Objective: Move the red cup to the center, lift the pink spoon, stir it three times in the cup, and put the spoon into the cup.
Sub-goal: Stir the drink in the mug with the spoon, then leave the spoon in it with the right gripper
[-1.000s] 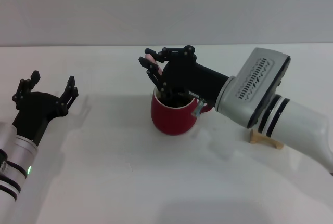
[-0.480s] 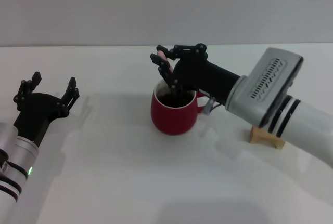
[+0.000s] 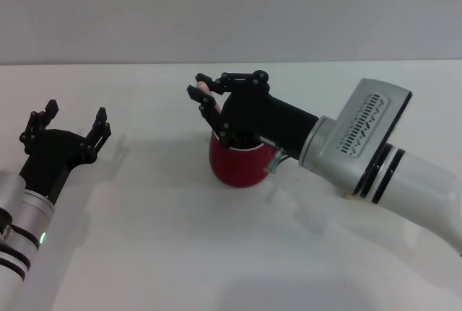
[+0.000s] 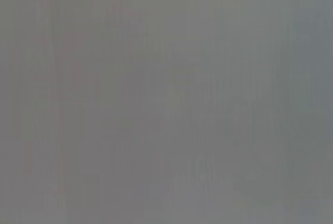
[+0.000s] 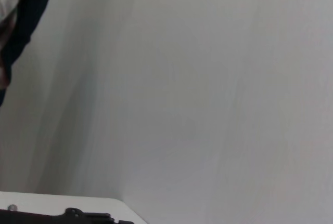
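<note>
A plain white surface [image 3: 144, 239] met a grey wall [image 3: 231, 8]. At its centre stood the red cup [image 3: 238, 163]; my right hand [image 3: 208, 102] pinched the pink spoon [image 3: 206, 88] above it. My left hand [image 3: 68, 125] lay spread wide and holding nothing at nine o'clock.

red cup [image 3: 238, 167]: glazed ceramic by the look of it, dark red, smooth, a soft sheen on the rounded wall.
pink spoon [image 3: 206, 88]: only a pale pink tip shows between the black fingers; smooth, material cannot be told.
right gripper [image 3: 211, 102]: matt black, hard plastic-like links, closed around the spoon handle above the cup.
right arm casing [image 3: 361, 138]: smooth pale grey shell, slightly satin, black bands at the joint.
left gripper [image 3: 66, 125]: same matt black finish, jaws spread.
worktop [image 3: 159, 239]: plain white, smooth, matt, faint soft shadows.
</note>
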{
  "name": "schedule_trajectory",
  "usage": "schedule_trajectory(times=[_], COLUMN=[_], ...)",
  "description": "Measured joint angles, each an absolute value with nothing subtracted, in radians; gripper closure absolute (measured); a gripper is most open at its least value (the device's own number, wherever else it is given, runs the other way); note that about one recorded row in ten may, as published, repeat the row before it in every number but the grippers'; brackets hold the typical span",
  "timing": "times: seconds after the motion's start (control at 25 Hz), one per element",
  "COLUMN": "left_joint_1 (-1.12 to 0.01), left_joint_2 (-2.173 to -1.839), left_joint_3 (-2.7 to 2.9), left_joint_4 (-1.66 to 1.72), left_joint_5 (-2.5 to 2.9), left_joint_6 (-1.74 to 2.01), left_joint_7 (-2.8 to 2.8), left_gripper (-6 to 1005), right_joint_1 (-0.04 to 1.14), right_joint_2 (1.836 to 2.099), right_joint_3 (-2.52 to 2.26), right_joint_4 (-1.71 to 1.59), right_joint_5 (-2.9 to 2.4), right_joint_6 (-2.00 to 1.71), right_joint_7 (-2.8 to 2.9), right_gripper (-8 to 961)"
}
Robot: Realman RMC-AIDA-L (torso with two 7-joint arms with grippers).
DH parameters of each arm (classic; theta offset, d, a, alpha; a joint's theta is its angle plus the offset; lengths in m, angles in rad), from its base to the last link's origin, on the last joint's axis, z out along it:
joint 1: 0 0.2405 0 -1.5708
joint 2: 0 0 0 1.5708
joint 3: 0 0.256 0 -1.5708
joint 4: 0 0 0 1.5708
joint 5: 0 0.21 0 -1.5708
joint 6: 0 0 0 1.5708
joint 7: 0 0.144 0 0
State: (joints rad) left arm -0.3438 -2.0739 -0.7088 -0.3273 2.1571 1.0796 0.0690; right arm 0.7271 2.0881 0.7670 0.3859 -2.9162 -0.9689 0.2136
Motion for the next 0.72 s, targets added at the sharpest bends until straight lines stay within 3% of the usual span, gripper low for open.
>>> schedule_trajectory(times=[0.72], left_joint_1=[-0.344], left_joint_2=[-2.072], left_joint_3=[-0.717], left_joint_4=[-0.324], left_joint_5=[2.151], left_joint_6=[1.080], left_joint_7=[0.069], left_gripper=[165], right_joint_1=[0.753], right_joint_2=[2.082], right_joint_3=[0.817], right_joint_4=[0.332], right_joint_5=[-2.912], right_joint_6=[-0.948], right_joint_7=[0.205], right_gripper=[821])
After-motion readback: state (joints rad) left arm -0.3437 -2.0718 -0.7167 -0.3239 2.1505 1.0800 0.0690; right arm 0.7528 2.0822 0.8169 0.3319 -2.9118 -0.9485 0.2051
